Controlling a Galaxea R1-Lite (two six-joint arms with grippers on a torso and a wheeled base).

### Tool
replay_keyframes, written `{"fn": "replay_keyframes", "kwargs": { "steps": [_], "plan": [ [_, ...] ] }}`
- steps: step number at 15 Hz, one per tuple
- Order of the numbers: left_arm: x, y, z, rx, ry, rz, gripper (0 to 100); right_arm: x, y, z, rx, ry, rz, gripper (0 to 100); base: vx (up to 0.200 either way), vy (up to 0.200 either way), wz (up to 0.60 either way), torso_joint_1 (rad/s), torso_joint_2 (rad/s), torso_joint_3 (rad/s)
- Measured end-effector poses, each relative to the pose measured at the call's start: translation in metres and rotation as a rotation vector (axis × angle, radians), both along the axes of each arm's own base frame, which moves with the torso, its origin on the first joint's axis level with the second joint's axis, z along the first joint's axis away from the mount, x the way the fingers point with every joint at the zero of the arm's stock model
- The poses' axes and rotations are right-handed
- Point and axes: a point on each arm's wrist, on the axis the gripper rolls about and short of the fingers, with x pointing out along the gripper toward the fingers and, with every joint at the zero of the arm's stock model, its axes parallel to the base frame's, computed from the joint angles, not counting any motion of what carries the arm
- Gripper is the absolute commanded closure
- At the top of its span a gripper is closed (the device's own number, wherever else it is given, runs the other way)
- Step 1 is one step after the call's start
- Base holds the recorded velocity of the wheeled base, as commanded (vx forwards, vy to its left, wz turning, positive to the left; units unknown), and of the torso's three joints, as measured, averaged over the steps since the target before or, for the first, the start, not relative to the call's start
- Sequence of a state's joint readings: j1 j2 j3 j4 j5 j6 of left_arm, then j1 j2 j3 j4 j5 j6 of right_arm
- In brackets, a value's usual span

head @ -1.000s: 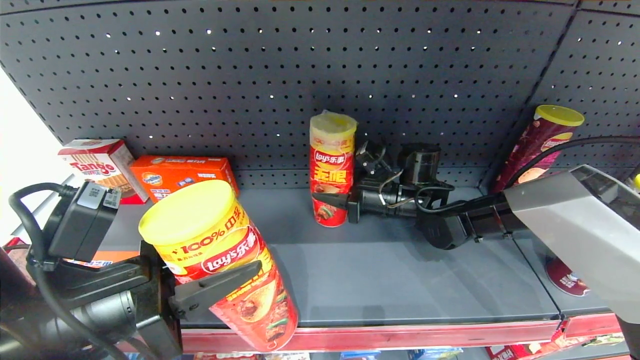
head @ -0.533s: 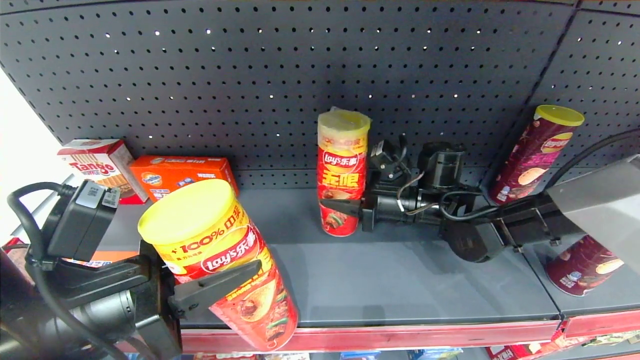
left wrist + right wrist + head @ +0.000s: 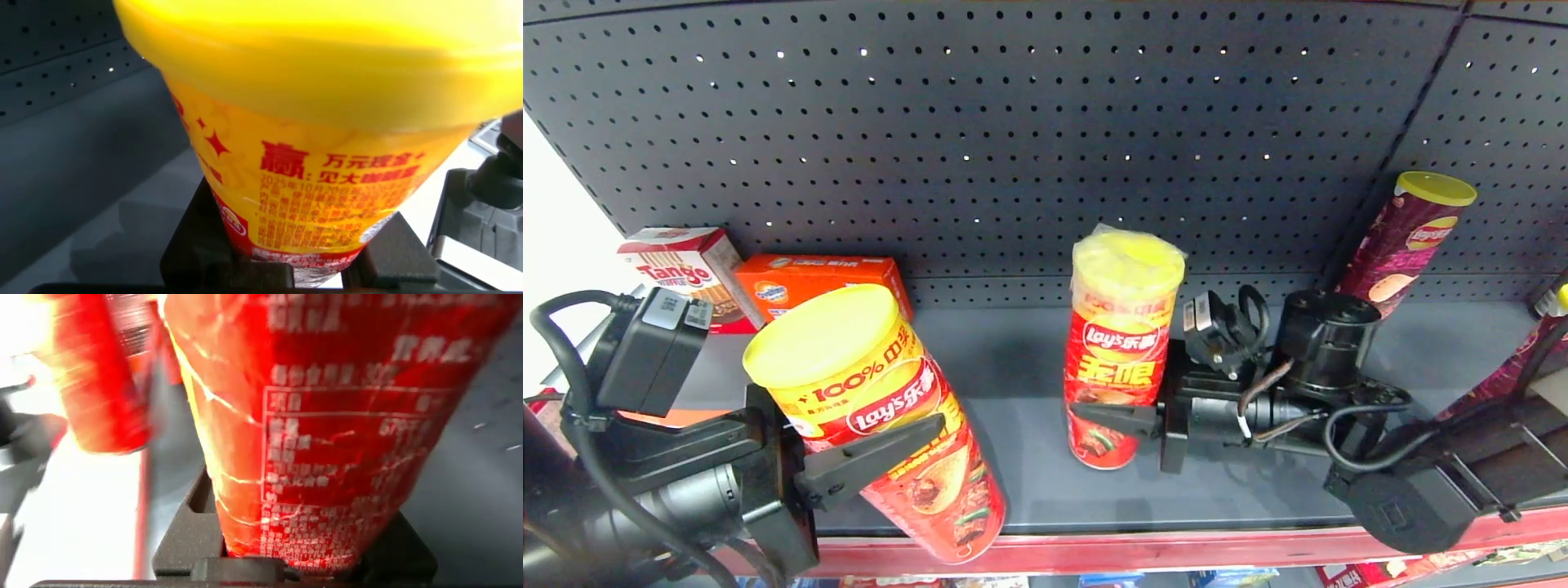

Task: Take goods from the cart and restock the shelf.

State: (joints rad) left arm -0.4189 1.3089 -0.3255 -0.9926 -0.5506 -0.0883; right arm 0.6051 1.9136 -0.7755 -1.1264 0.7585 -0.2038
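Red can (image 3: 1123, 327) in right claw (image 3: 1098, 416), far finger hidden

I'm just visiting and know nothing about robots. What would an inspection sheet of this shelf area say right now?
Surface: grey shelf, red front edge.
Job's things: left can tilted at the front edge, right can upright mid-shelf.
Clutter: white box and orange box back left, purple can leaning at right.
Grippers: left gripper shut on left can, right gripper shut on right can.
Cables: black cables looped by both wrists.
Surroundings: perforated back panel.
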Motion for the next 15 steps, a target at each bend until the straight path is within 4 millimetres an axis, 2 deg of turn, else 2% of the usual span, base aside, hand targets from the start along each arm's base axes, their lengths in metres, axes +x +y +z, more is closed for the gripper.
{"fn": "replay_keyframes", "kwargs": {
  "steps": [3, 12, 13, 15],
  "plan": [
    [0.001, 0.002, 0.001, -0.002, -0.004, 0.012, 100, -0.016, -0.002, -0.009, 0.005, -0.007, 0.023, 100, 0.000, 0.000, 0.00, 0.000, 0.00, 0.000],
    [0.002, 0.002, 0.001, -0.002, -0.004, 0.014, 100, -0.011, 0.003, -0.028, -0.016, 0.022, 0.026, 100, 0.000, 0.000, 0.00, 0.000, 0.00, 0.000],
    [0.002, 0.002, 0.001, -0.002, -0.004, 0.015, 100, -0.009, 0.003, -0.031, -0.017, 0.022, 0.025, 0, 0.000, 0.000, 0.00, 0.000, 0.00, 0.000],
    [0.002, 0.002, 0.001, -0.002, -0.004, 0.015, 100, -0.008, 0.004, -0.034, -0.020, 0.027, 0.022, 0, 0.000, 0.000, 0.00, 0.000, 0.00, 0.000]
  ]
}}
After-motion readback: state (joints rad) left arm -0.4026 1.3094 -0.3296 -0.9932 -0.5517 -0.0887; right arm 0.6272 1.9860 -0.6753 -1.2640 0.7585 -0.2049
